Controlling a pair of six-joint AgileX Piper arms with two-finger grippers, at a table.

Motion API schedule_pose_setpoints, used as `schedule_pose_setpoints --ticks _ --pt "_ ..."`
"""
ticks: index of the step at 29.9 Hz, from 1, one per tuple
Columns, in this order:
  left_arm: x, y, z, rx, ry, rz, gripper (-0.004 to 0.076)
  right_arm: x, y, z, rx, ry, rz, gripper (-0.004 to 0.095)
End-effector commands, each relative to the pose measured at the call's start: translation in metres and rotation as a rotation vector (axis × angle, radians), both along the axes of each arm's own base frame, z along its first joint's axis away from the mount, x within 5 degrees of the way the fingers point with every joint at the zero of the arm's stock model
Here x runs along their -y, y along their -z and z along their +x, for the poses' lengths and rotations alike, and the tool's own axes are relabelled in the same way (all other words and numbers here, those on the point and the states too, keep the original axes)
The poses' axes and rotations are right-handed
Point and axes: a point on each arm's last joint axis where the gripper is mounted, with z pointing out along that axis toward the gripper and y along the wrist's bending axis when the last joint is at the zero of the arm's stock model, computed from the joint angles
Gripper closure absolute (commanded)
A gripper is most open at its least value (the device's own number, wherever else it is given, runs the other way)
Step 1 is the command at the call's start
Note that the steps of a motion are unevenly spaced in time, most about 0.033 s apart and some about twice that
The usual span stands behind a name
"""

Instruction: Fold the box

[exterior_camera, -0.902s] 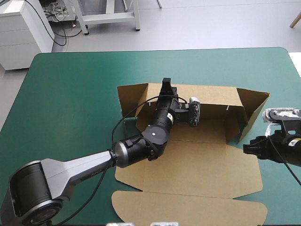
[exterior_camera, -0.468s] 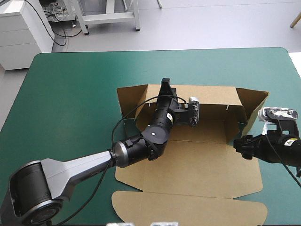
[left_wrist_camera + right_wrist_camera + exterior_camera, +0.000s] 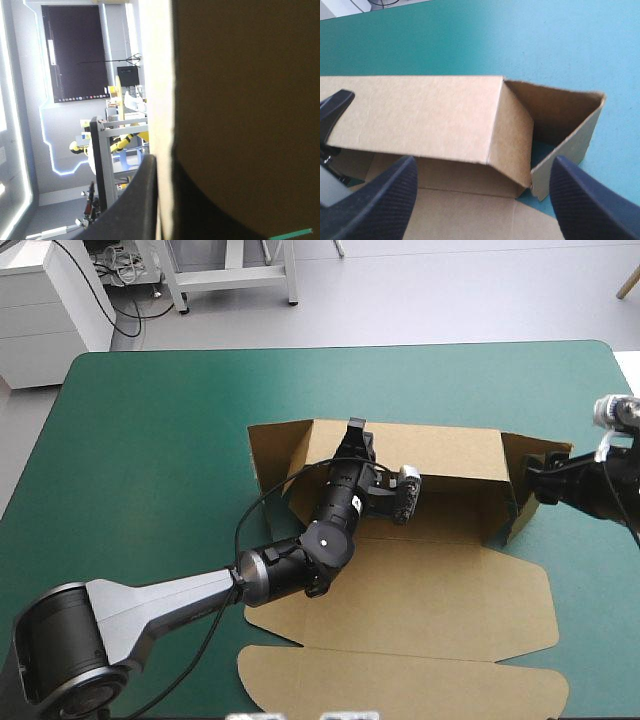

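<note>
I had the cut brown cardboard box (image 3: 450,590) lying partly raised on the teal-green worktop (image 3: 150,440), with its lid panel (image 3: 400,685) flat on the side nearest the rig.

The main change was at the box's right end. Just before, my right claw (image 3: 535,480) sat beside the far right corner of the box floor. It had since risen from there to the right end flap (image 3: 555,107), by the box's far right corner. Its black fingers stood wide apart with nothing between them. The flap and the end of the far wall lay just ahead of it, and I could not tell whether a tip was touching the board.

The far wall (image 3: 420,450) had changed too. Earlier its inner face and slots were showing above the floor. Now it leaned further in over the floor and the slots were out of sight.

My left claw (image 3: 355,435) had stayed at the top edge of that far wall, left of its middle. Its wrist camera showed the board's pale edge pinched between the two fingers, so it was clamped on the box.

I judged that the left arm was steadying the far wall while the right lined up to push the end flap inward. If so, the step in hand was tucking that flap. The left end of the box and the lid had not been dealt with.
</note>
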Motion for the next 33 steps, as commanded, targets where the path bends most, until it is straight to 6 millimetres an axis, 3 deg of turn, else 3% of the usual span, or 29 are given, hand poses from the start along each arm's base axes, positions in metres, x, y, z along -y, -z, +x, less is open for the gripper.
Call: schedule_pose_setpoints --ticks 1,5,11,20,25,33 --pt "-0.008 -0.006 -0.006 0.006 -0.012 -0.061 0.0732 0.007 -0.024 0.02 0.084 0.038 -0.012 0.0241" --pt "-0.008 -0.005 -0.007 -0.002 -0.016 -0.072 0.0731 0.013 -0.029 0.051 0.065 0.041 -0.015 0.0267" --pt "-0.008 -0.005 -0.007 -0.004 -0.013 -0.072 0.0731 0.028 -0.02 0.113 -0.012 0.048 -0.037 0.0312" --pt "-0.008 -0.005 -0.007 -0.016 -0.018 -0.099 0.0731 0.047 0.032 0.186 -0.209 0.057 -0.06 0.0358" --pt "-0.008 -0.005 -0.007 -0.033 -0.031 -0.147 0.0731 0.05 0.054 0.2 -0.293 0.038 -0.068 0.0358" --pt "-0.008 -0.005 -0.007 -0.041 -0.045 -0.177 0.0731 0.053 0.058 0.187 -0.369 -0.017 -0.167 0.0357"
